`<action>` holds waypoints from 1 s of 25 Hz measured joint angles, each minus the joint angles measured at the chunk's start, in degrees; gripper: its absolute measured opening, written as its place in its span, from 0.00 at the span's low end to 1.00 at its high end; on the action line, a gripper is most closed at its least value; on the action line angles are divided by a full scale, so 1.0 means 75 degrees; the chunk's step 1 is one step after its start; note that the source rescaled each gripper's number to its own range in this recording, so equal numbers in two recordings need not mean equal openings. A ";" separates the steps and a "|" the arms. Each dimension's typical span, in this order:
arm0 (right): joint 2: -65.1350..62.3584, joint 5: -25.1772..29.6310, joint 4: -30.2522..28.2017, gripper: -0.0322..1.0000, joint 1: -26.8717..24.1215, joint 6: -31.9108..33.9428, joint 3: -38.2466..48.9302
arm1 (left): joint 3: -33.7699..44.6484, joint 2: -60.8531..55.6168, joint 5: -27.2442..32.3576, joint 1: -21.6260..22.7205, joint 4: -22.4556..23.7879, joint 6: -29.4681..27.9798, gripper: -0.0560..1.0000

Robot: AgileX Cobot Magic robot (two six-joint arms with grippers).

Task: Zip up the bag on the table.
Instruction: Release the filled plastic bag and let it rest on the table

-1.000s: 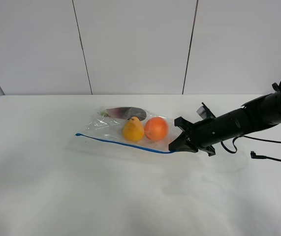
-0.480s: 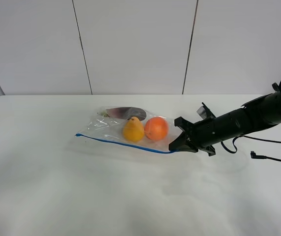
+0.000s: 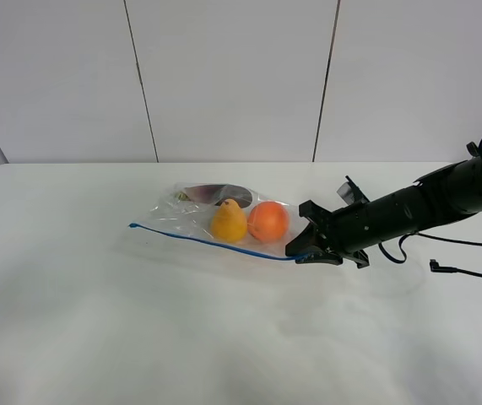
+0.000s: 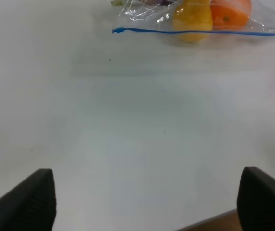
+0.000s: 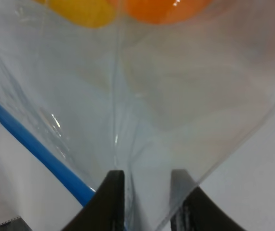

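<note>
The clear bag (image 3: 192, 221) lies on the white table (image 3: 97, 329), holding a yellow pear (image 3: 229, 223), an orange fruit (image 3: 268, 221) and a dark item (image 3: 211, 193). Its blue zip line (image 3: 198, 240) runs along the near edge. My right gripper (image 3: 296, 251) is opening at the bag's right corner at the end of the zip line; in the right wrist view the plastic (image 5: 142, 120) sits between the fingers (image 5: 113, 197). My left gripper (image 4: 147, 202) is open and empty, well short of the bag (image 4: 142, 9), and out of the exterior high view.
A black cable (image 3: 468, 272) lies on the table at the far right, in front of the right arm (image 3: 418, 207). A white panelled wall (image 3: 224, 76) stands behind the table's far edge.
The right gripper has lifted the bag's corner slightly. The blue zip line has risen and drawn straighter, and its left end now sits a little higher.
</note>
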 joint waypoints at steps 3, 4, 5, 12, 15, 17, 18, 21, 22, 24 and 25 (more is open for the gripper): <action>0.0000 0.0035 0.0000 0.34 0.0000 0.0000 0.0000 | 0.0000 0.0000 0.0000 0.0000 0.0000 0.0000 0.94; 0.0000 0.0040 0.0000 0.34 0.0000 0.0000 0.0000 | 0.0000 0.0000 0.0000 0.0000 0.0000 0.0000 0.94; 0.0000 0.0040 0.0000 0.34 0.0000 0.0000 0.0000 | 0.0000 0.0000 0.0000 0.0000 0.0000 0.0000 0.94; 0.0000 0.0044 -0.0005 0.49 0.0000 -0.0035 0.0000 | 0.0000 0.0000 0.0000 0.0000 0.0000 0.0000 0.94; 0.0000 0.0044 -0.0005 0.58 0.0000 -0.0035 0.0000 | 0.0000 0.0000 0.0000 0.0000 0.0000 0.0000 0.94; -0.0039 0.0044 -0.0038 0.60 0.0000 -0.0035 0.0000 | 0.0000 0.0000 0.0000 0.0000 0.0000 0.0000 0.94; -0.0087 0.0044 -0.0080 0.60 0.0000 -0.0035 -0.0010 | 0.0000 0.0000 0.0000 0.0000 0.0000 0.0000 0.94; -0.0345 0.0056 -0.0434 0.60 0.0000 0.0028 -0.0191 | 0.0000 0.0000 0.0000 0.0000 0.0000 0.0000 0.94; -0.0454 0.0064 -0.0634 0.61 0.0000 0.0145 -0.0275 | 0.0000 0.0000 0.0000 0.0000 0.0000 0.0000 0.94; -0.0714 0.0071 -0.1390 0.61 0.0000 0.0568 -0.0514 | 0.0000 0.0000 0.0000 0.0000 0.0000 0.0000 0.94; -0.0828 0.0077 -0.1905 0.61 0.0000 0.0889 -0.0641 | 0.0000 0.0000 0.0000 0.0000 0.0000 0.0000 0.94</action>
